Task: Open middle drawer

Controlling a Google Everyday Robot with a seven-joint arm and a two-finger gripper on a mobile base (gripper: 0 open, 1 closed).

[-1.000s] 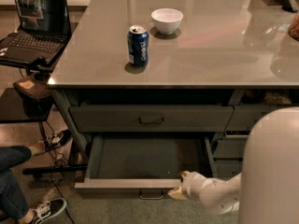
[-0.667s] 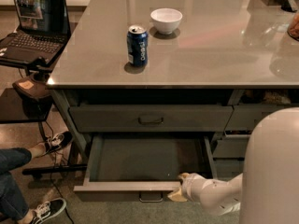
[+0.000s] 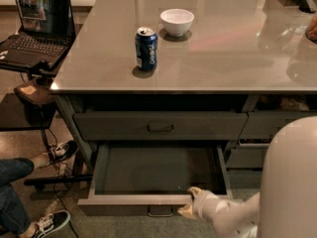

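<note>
Slightly further out than before, the middle drawer [image 3: 158, 170] stands open. Its front panel's right end touches the gripper [image 3: 189, 202]; the pull handle [image 3: 160, 211] lies just left. Grip state cannot be determined.

The one camera looks from high up, close in, tilted down and forward over the grey table [image 3: 223, 58]. The robot's own white arm [image 3: 292, 182] crowds the lower right corner. The gripper [image 3: 189, 202] shows low, right of centre, at the front edge of the middle drawer [image 3: 158, 170].
</note>
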